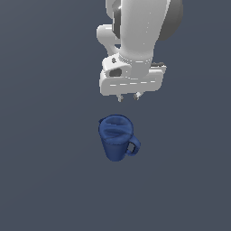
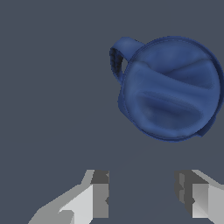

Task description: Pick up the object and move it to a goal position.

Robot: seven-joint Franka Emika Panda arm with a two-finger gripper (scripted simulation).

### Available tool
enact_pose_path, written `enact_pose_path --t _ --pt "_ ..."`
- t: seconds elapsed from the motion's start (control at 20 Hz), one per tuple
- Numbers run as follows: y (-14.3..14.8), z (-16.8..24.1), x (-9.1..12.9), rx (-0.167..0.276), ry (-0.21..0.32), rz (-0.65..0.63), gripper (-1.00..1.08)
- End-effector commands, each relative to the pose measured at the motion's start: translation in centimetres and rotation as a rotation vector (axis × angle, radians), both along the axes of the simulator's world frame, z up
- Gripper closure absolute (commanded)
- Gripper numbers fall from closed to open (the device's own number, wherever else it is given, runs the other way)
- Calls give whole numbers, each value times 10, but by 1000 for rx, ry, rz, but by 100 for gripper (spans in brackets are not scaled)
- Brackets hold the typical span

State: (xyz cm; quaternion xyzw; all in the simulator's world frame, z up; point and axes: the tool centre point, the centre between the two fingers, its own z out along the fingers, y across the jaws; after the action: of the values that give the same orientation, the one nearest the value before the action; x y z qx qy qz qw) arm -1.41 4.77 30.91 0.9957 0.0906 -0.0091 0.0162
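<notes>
The object (image 1: 116, 143) is a dark blue tapered pitcher standing upright on the grey floor, its loop handle toward the exterior view's right and a small spout on the opposite rim. In the wrist view I look straight down into its wide rim (image 2: 171, 89), handle included. My gripper (image 1: 128, 96) hangs above the object and a little behind it, not touching it. Its fingers (image 2: 99, 194) stand apart with only bare floor between them, so the gripper (image 2: 142, 194) is open and holds nothing.
A plain dark grey floor (image 1: 45, 180) surrounds the pitcher on all sides. The white arm (image 1: 135, 31) comes down from the upper edge of the exterior view.
</notes>
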Motion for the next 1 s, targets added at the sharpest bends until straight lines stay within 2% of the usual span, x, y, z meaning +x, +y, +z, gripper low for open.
enact_pose_path --t 0.0,0.95 --pt "3 -2 13 -12 10 36 -20" --pt "28 -34 97 -105 93 303 -20"
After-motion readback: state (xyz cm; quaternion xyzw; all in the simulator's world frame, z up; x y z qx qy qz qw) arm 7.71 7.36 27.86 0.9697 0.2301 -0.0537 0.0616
